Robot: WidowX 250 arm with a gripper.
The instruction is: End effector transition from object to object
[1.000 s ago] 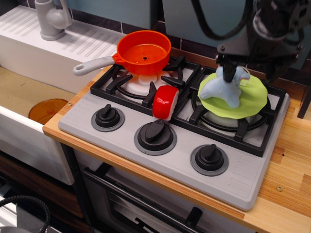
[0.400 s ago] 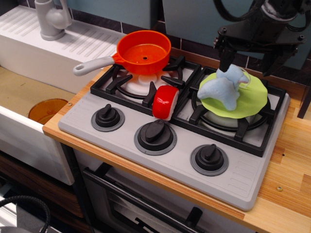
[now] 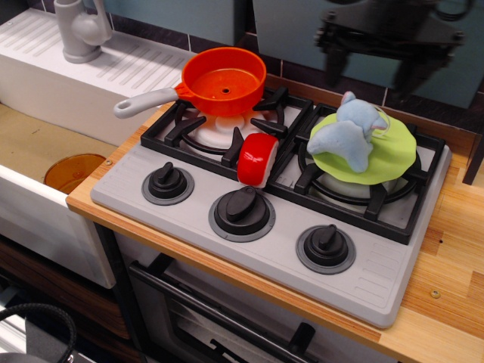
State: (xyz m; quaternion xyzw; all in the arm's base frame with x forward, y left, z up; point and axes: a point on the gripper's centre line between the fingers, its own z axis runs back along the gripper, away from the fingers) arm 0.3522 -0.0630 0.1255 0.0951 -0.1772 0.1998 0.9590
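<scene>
So right now the end effector (image 3: 368, 69) is hanging up in the air above the far edge of the stove (image 3: 249, 249), a bit blurry at the top of the shot. Its two thin fingers are spread well apart with nothing between them, so it's empty. Directly below and just toward the near side sits the blue plush toy (image 3: 349, 136), lying loose on the green cloth (image 3: 389, 155) that covers the right burner. The gripper isn't touching it at all; there's clear air between the fingertips and the toy.

The other candidates are all off toward the sink side from the gripper. The orange pan (image 3: 224, 79) sits on the left burner with its grey handle (image 3: 144, 103) pointing away from the stove toward the sink (image 3: 45, 151), so the pan's long axis runs roughly side to side along the counter. Then there's a red and white thing (image 3: 258, 159) leaning on the grate between the two burners, closer to the knobs (image 3: 242, 208).

My read: if it's going from one thing to another, the next target lies across the stove from the plush, toward the pan side, and the gripper is already high enough to clear the grates. The red piece is the nearer of the two. Can't tell from here which one it's aiming for. The only snag I'd worry about is the pan rim if it drops early.
</scene>
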